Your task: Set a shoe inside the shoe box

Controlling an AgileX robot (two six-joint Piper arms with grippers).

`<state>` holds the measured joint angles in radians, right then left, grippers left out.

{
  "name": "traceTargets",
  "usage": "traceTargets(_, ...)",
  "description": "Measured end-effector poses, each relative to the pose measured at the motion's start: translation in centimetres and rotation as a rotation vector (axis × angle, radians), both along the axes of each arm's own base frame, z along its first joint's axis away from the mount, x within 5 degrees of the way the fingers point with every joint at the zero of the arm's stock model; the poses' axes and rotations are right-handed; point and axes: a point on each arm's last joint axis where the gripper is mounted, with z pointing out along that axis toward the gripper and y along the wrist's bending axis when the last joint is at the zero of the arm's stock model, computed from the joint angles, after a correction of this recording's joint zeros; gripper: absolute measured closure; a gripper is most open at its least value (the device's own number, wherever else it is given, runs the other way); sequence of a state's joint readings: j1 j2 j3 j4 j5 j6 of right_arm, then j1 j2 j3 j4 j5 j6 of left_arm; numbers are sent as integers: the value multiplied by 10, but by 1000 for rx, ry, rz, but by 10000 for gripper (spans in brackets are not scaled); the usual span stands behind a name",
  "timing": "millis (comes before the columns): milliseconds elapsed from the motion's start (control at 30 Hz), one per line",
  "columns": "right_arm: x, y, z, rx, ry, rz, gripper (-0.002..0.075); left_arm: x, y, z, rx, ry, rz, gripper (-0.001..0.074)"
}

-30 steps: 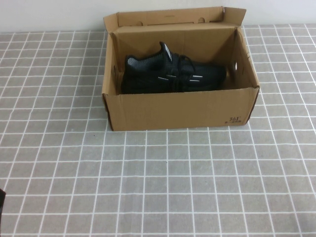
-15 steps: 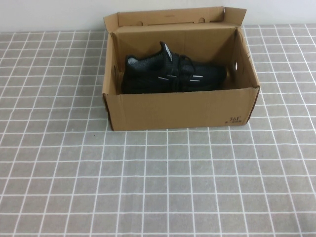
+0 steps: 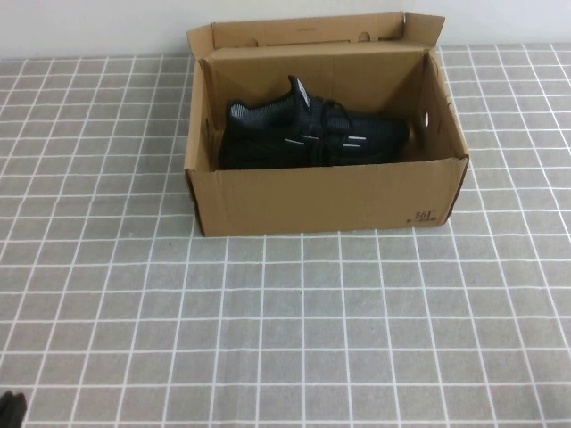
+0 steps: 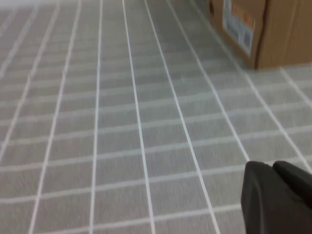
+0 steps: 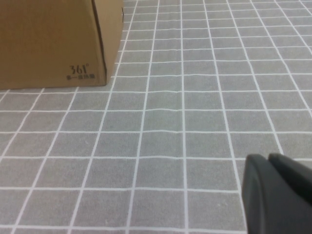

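Shoe lying inside open box. Left gripper and right gripper low over bare tiles, well clear; both claws shut, empty.

A staged robot test bench rather than a lived-in room: a grey cloth with a white grid covers the table, backed by a bare white wall (no furniture or household clutter shows).

Left claw: matte black, rounded fingers. Right claw: same matte black, rounded.
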<state>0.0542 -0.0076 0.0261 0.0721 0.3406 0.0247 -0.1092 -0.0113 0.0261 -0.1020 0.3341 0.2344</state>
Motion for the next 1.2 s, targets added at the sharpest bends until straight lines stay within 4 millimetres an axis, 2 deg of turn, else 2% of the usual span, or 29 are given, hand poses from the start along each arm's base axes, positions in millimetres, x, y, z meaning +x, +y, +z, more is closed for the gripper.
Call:
traceTargets(133, 0, 0, 0, 0, 0, 0, 742, -1, 0, -5, 6, 52, -5, 736)
traceTargets(1200, 0, 0, 0, 0, 0, 0, 742, -1, 0, -5, -5, 54, -2, 736)
